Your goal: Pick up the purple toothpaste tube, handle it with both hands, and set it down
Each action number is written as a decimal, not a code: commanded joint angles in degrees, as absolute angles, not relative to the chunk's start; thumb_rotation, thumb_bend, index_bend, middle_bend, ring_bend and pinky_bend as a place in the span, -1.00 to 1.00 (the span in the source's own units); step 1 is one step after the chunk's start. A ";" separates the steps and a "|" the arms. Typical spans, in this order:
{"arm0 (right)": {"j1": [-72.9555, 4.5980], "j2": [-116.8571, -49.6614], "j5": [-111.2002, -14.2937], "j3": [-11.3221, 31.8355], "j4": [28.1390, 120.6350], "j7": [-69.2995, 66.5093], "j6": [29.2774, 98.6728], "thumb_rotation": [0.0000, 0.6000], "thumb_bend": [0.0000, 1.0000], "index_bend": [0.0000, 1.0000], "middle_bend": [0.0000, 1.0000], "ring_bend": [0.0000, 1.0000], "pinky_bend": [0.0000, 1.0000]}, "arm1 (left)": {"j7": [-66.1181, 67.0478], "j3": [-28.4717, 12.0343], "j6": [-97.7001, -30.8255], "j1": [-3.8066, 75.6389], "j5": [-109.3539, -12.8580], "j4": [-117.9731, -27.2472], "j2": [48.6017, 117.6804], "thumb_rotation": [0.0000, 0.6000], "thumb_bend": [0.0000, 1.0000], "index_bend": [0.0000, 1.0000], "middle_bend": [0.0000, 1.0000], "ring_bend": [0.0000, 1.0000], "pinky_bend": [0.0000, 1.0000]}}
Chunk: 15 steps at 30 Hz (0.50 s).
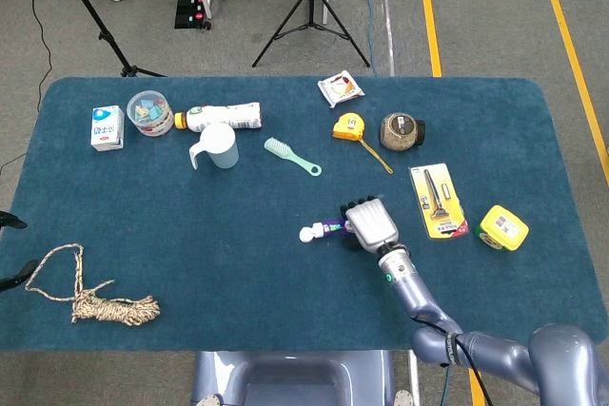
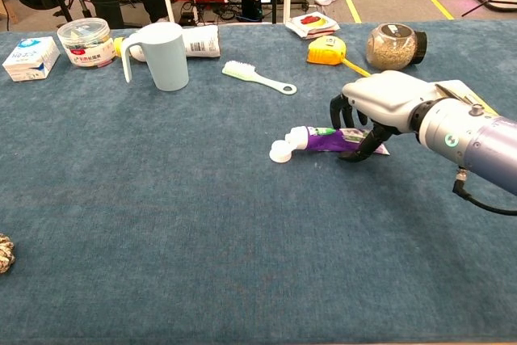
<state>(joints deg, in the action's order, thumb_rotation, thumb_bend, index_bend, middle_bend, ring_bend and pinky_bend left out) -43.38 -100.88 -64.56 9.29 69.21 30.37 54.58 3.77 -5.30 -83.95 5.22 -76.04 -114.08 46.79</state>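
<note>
The purple toothpaste tube (image 2: 323,139) lies flat mid-table, its white cap (image 2: 281,151) pointing left; in the head view the purple toothpaste tube (image 1: 324,230) shows left of the hand. My right hand (image 2: 380,98) arches over the tube's tail end, with fingers (image 2: 346,109) curled down on the far side and the thumb (image 2: 355,153) on the near side, touching the mat. The tube rests on the mat. In the head view my right hand (image 1: 373,223) covers the tail. Only dark tips of my left hand (image 1: 8,278) show at the far left edge.
A green brush (image 2: 257,77) and a pale blue cup (image 2: 160,56) lie behind on the left. The yellow tape measure (image 2: 327,50), a jar (image 2: 394,44) and a carded tool (image 1: 438,201) are close to the right hand. A rope coil (image 1: 95,303) lies front left.
</note>
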 commanded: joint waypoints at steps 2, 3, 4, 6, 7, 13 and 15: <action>-43.63 -101.26 -64.36 9.52 68.67 30.04 54.18 0.49 -0.35 -0.17 -0.09 -0.09 -0.21 | 3.64 -5.31 -84.04 5.10 -75.91 -113.93 46.78 1.00 -0.61 -0.29 -0.38 -0.47 -0.24; -43.70 -101.35 -64.28 9.59 68.51 29.96 54.03 0.49 -0.34 -0.17 -0.09 -0.09 -0.19 | 3.62 -5.28 -84.05 5.05 -75.87 -113.88 46.76 1.00 -0.61 -0.29 -0.38 -0.47 -0.24; -43.77 -101.40 -64.24 9.63 68.37 29.93 53.90 0.50 -0.32 -0.17 -0.08 -0.08 -0.19 | 3.60 -5.27 -84.04 5.04 -75.85 -113.85 46.76 1.00 -0.61 -0.29 -0.38 -0.47 -0.24; -43.96 -101.53 -64.04 9.73 67.96 29.73 53.39 0.51 -0.28 -0.15 -0.07 -0.07 -0.17 | 3.54 -5.24 -84.09 4.93 -75.78 -113.79 46.71 1.00 -0.61 -0.29 -0.38 -0.47 -0.24; -44.02 -101.61 -64.03 9.75 67.74 29.65 53.27 0.51 -0.26 -0.13 -0.06 -0.06 -0.16 | 3.52 -5.23 -84.16 4.88 -75.75 -113.77 46.69 1.00 -0.61 -0.29 -0.38 -0.47 -0.24; -44.09 -101.76 -63.58 10.06 67.28 28.31 52.42 0.53 -0.11 0.01 0.04 0.04 -0.04 | 3.28 -5.16 -84.38 4.56 -75.60 -113.60 46.66 1.00 -0.61 -0.29 -0.38 -0.47 -0.24; -44.14 -101.78 -63.41 10.26 67.22 27.85 52.22 0.62 -0.09 0.06 0.07 0.09 0.00 | 3.28 -5.11 -84.31 4.54 -75.62 -113.61 46.68 1.00 -0.61 -0.29 -0.38 -0.47 -0.24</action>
